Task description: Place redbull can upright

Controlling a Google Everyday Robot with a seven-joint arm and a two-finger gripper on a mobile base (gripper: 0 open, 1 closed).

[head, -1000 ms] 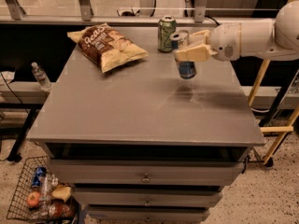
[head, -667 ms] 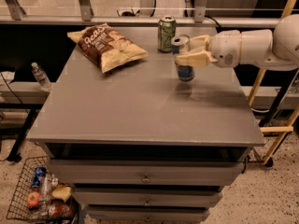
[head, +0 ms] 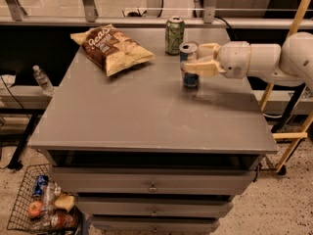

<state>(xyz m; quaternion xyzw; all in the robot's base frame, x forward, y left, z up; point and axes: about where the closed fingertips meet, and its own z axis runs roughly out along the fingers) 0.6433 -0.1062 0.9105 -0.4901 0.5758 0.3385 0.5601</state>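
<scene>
The redbull can (head: 189, 77) is a slim blue-and-silver can with a silver top. It stands upright on the far right part of the grey table (head: 146, 116), its base at or just above the surface. My gripper (head: 194, 58) reaches in from the right and is shut on the can's upper half, one cream finger (head: 201, 69) in front and one behind. The white arm (head: 254, 60) extends off to the right edge.
A wider green can (head: 174, 35) stands upright just behind and left of the redbull can. A brown chip bag (head: 111, 48) lies at the far left. Drawers sit under the tabletop. A wire basket of items (head: 44, 207) stands on the floor at lower left.
The gripper has carried the redbull can down and slightly left, from above the table to the tabletop. The can stays upright in the grip.
</scene>
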